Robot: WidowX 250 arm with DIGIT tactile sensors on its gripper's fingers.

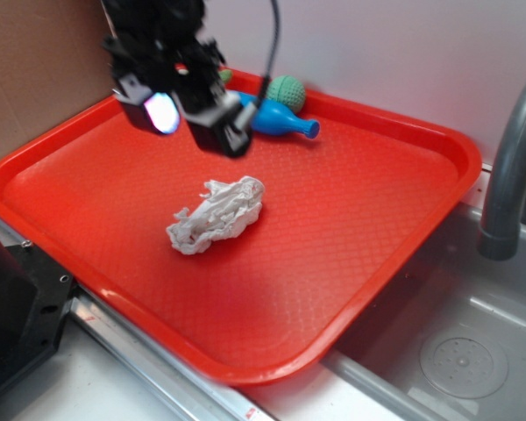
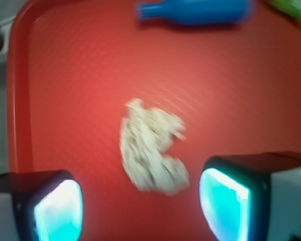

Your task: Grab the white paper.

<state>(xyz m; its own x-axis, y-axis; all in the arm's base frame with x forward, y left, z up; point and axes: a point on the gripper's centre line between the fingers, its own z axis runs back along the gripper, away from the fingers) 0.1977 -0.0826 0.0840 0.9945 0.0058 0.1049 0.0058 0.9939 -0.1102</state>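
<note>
Claw hovering with its fingers spread wide and holding nothing, above the far left part of a red tray. The white paper is lying crumpled near the tray's middle, below and just right of the claw, untouched. In the wrist view the wad is showing between and just beyond the two fingertips. A blue bottle is lying on its side at the tray's far edge, with a green ball just behind it. A grey sink and faucet are sitting to the right.
</note>
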